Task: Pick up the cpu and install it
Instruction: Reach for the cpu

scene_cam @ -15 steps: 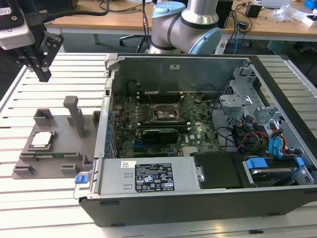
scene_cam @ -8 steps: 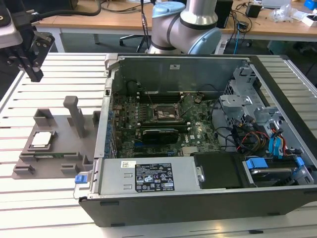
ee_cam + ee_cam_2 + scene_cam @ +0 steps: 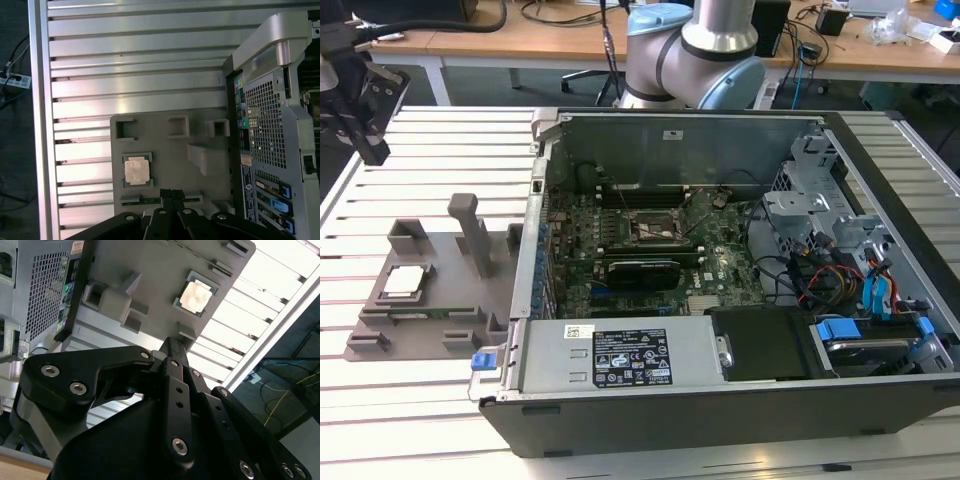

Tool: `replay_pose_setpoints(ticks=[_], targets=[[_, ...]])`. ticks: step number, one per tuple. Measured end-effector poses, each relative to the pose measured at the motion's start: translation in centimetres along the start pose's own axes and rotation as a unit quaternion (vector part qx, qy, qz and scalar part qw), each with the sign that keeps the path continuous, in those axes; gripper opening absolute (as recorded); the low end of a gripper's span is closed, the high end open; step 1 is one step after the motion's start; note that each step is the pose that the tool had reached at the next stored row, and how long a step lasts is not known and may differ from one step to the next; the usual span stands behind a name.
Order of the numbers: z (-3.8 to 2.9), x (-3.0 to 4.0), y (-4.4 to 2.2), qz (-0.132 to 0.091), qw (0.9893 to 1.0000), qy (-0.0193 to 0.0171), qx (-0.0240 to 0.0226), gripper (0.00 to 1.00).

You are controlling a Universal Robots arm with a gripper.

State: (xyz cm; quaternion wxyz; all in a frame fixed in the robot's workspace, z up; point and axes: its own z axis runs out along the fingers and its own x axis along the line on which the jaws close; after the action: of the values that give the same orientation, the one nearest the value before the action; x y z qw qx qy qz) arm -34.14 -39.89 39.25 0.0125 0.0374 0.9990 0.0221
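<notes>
Robot arm poised over processor: the gripper (image 3: 171, 193) hangs above a grey plastic fixture (image 3: 440, 300) on a slatted aluminium table (image 3: 420, 410). Both wrist views show its two black fingers pressed together and holding nothing. The cpu (image 3: 137, 170), a small square chip with a pale metal lid, lies flat and untouched in a recess of the fixture, well below the fingertips. The fixture sits just beside the open computer case (image 3: 720, 410), on the exterior view's left. On the motherboard inside the case is the dark socket frame (image 3: 655, 228), well apart from the chip. The work appears to stand at the approach to the pick, with nothing lifted. A grasp would likely call for the fingers to part enough to straddle the chip and to descend centred on it, square to its edges.
</notes>
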Motion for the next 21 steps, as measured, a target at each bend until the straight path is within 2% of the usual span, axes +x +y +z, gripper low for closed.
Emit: replay_pose_setpoints(ticks=[6,21], targets=[[-0.03,1.26,-0.09,0.0,1.0,0.0001,0.0001,0.11],[-0.07,3.13,-0.23,0.0,1.0,0.0,0.0001,0.11]])
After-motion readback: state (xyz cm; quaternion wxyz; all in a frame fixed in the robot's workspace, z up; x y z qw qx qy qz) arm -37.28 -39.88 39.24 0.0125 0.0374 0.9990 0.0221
